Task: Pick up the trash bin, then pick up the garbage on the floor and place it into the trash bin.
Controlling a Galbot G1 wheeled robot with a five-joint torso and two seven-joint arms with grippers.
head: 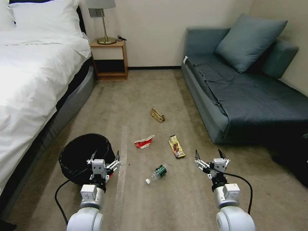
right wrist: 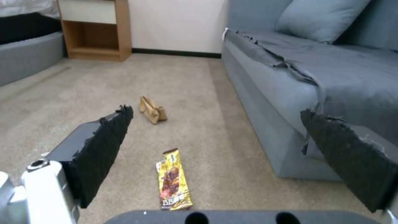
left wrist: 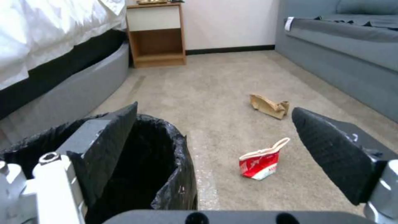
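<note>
The left tool [head: 105, 158] hides the trash bin's [head: 77, 150] near rim.

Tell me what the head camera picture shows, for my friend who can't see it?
The left gripper, open, hangs at the near rim of the black trash bin on a carpeted bedroom floor, while the open right gripper hovers over bare carpet. Between them lie a crushed bottle, red-and-white carton, yellow wrapper and tan paper bag.

Left gripper [left wrist: 213, 124] jaws spread — one over trash bin [left wrist: 166, 168] rim; carton [left wrist: 261, 161], paper bag [left wrist: 269, 106] beyond.
</note>
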